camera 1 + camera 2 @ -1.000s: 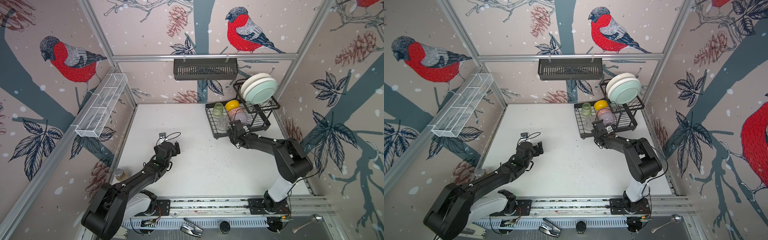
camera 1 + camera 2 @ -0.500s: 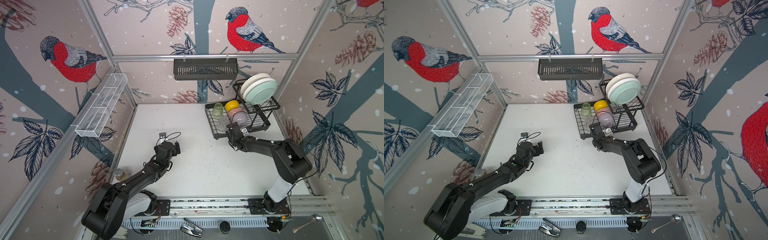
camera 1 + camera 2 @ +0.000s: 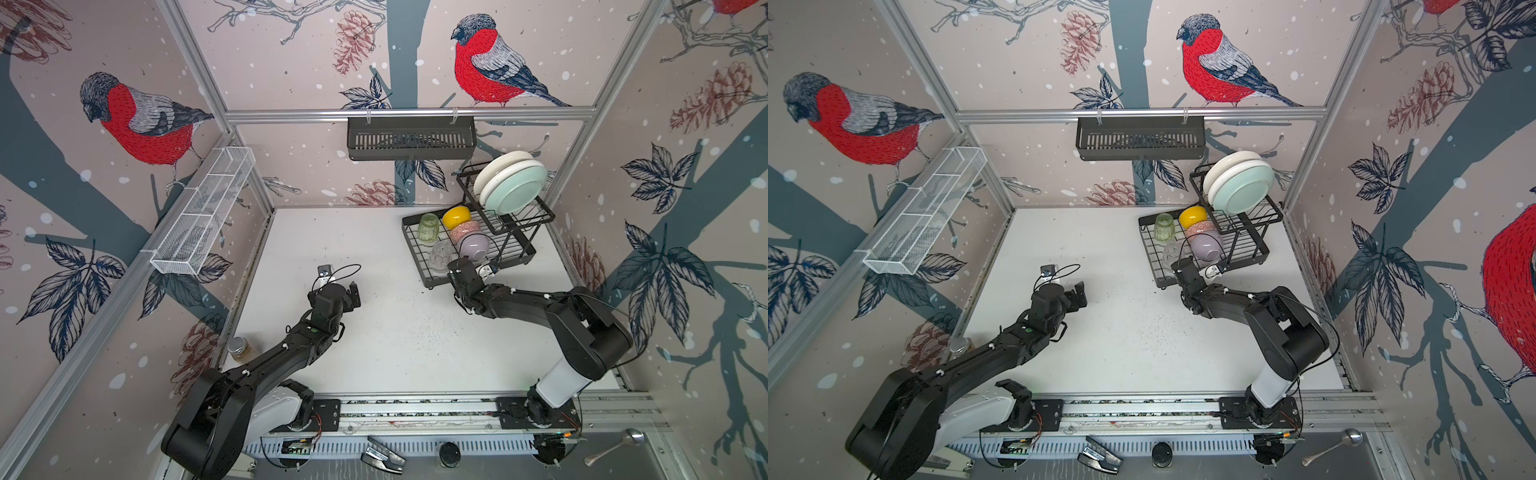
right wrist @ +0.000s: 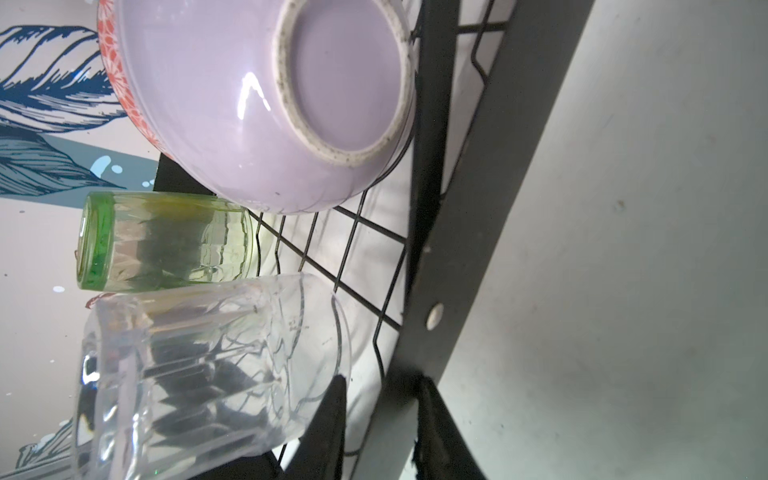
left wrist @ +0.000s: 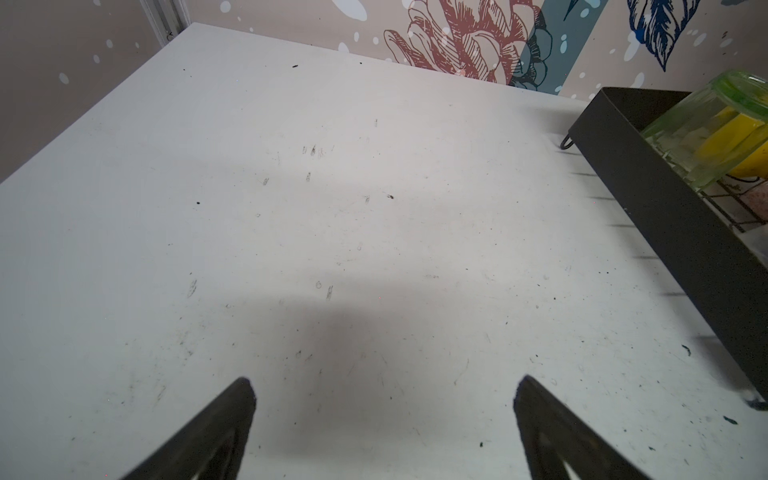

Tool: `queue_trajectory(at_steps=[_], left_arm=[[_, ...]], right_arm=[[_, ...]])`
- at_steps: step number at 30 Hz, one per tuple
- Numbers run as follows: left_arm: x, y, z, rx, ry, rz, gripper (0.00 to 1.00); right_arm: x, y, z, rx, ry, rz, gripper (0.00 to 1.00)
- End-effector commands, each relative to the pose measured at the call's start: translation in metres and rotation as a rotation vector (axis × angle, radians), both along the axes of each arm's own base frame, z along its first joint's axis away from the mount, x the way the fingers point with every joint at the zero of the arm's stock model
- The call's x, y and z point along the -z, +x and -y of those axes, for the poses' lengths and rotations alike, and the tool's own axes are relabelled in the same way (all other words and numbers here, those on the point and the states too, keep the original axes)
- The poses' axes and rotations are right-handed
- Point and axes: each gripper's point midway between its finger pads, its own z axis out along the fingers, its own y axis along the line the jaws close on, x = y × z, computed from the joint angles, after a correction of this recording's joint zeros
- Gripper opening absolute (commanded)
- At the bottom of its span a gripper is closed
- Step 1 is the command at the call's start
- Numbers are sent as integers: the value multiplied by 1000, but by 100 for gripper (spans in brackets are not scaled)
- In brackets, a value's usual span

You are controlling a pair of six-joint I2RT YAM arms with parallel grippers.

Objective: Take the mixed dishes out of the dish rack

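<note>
The black wire dish rack (image 3: 414, 247) stands at the table's back right. On its flat tray lie a pale-green tumbler (image 3: 428, 228), a clear tumbler (image 3: 440, 253), a yellow bowl (image 3: 456, 217), a pink-patterned bowl (image 3: 462, 231) and a lilac bowl (image 3: 476, 245). Cream plates (image 3: 496, 171) and a mint plate (image 3: 517, 189) stand in the raised basket. My right gripper (image 4: 380, 380) is shut on the rack's front rim (image 4: 457, 249), one finger inside beside the clear tumbler (image 4: 199, 374), the other outside. My left gripper (image 5: 384, 380) hovers open and empty over the bare table (image 5: 332, 208).
A long black slotted basket (image 3: 411, 137) hangs on the back rail. A white mesh trough (image 3: 203, 216) hangs on the left rail. A small jar (image 3: 240, 348) stands at the table's left edge. A spoon (image 3: 615, 446) lies off the table at the front right.
My right gripper has drawn the rack a little toward the front. The left arm has not moved.
</note>
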Motion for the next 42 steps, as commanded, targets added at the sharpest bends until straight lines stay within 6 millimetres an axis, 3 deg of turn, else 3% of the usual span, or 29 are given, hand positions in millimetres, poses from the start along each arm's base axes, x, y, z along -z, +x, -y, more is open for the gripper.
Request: queue_trajectory(at_steps=[1, 6, 20, 25, 30, 36, 42], left_arm=[[-4, 0, -4, -23, -3, 10, 97], [-8, -2, -5, -28, -8, 19, 97], [-15, -4, -4, -25, -32, 28, 97], [-16, -5, -3, -21, -44, 31, 97], [-20, -6, -5, -28, -45, 43, 97], [-24, -7, -7, -35, -45, 54, 97], [-25, -8, -2, -14, -81, 57, 97]], right_arm=[[86, -130, 21, -312, -208, -592, 19], [92, -152, 13, -417, -247, -626, 12], [87, -183, -18, -715, -361, -537, 16], [83, -183, -19, -798, -473, -489, 14], [72, -182, -33, -900, -487, -377, 15], [62, -179, -33, -976, -541, -306, 17], [61, -178, -35, -983, -477, -253, 20]])
